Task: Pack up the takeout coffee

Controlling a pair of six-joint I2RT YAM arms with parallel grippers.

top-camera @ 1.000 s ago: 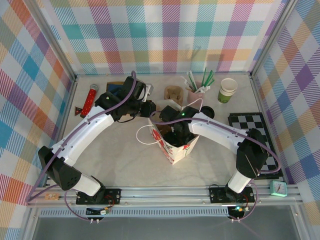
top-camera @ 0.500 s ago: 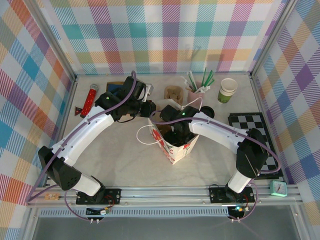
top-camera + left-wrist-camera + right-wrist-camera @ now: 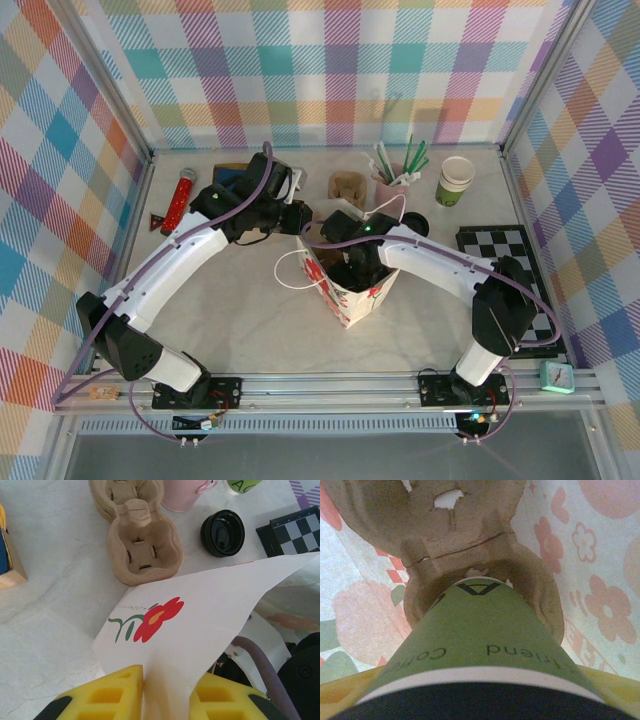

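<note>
Identified as takeout coffee [image 3: 480,645] by a green paper body with dark lettering, a cream-white upper band and a black lid [image 3: 470,707]. Positioned lid-up inside the floral paper bag [image 3: 585,540], base at the mouth of a round well of the brown pulp carrier [image 3: 542,597]; seating on the well floor not discernible. Clasped on both sides near the band by the yellow pads [image 3: 337,695] of the right gripper [image 3: 480,702].
</note>
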